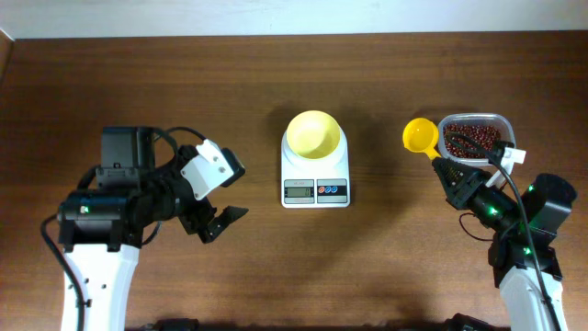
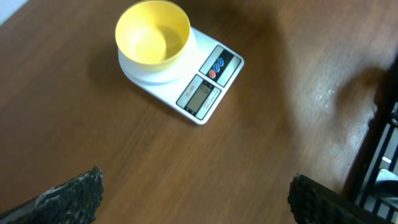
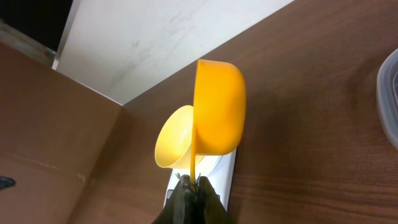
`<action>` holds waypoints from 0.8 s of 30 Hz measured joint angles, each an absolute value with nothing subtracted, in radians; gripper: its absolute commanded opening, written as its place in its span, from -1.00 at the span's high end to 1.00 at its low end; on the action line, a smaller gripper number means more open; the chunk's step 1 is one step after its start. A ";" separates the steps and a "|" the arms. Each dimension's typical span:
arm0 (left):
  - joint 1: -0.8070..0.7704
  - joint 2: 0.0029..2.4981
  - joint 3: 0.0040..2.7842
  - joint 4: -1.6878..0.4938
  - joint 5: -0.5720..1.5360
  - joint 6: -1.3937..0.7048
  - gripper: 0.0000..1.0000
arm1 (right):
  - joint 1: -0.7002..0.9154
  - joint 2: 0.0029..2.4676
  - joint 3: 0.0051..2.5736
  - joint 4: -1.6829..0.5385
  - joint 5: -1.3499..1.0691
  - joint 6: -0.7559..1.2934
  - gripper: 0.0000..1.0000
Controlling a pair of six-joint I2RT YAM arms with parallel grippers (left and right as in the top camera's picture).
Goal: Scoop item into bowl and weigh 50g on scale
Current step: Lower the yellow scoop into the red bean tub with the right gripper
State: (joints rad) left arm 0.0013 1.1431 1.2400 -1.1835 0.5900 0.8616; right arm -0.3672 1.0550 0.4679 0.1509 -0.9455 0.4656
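The pale-yellow bowl [image 1: 313,134] stands empty on the white scale [image 1: 315,180] at the table's middle; both also show in the left wrist view, bowl [image 2: 153,34] on scale [image 2: 202,93]. The red-brown beans [image 1: 473,141] lie in a clear container [image 1: 501,125] at the right. My right gripper [image 1: 447,170] is shut on the handle of a yellow scoop [image 1: 422,136], held just left of the container; the scoop looks empty. In the right wrist view the scoop [image 3: 217,115] is in front of the bowl [image 3: 174,140]. My left gripper [image 1: 220,198] is open and empty, left of the scale.
The container's edge shows at the right of the right wrist view [image 3: 388,99]. A pale wall or board [image 3: 155,37] stands beyond the table's far edge. The table's right edge and a dark frame [image 2: 379,143] show in the left wrist view.
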 measured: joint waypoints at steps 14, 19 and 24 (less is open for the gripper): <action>0.015 1.148 1.192 -1.188 0.489 0.912 -0.97 | -0.367 1.055 0.468 0.193 -0.945 0.463 0.92; 0.015 1.148 1.192 -1.186 0.512 0.951 -0.98 | -0.367 1.055 0.468 0.204 -0.945 0.463 0.92; 0.015 1.148 1.192 -1.188 0.524 0.970 -0.98 | -0.367 1.055 0.468 0.257 -0.945 0.463 0.92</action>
State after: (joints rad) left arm 0.0147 1.1477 1.1919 -1.1877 0.5243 0.9699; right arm -0.3672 1.0550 0.4679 0.2569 -0.9455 0.4633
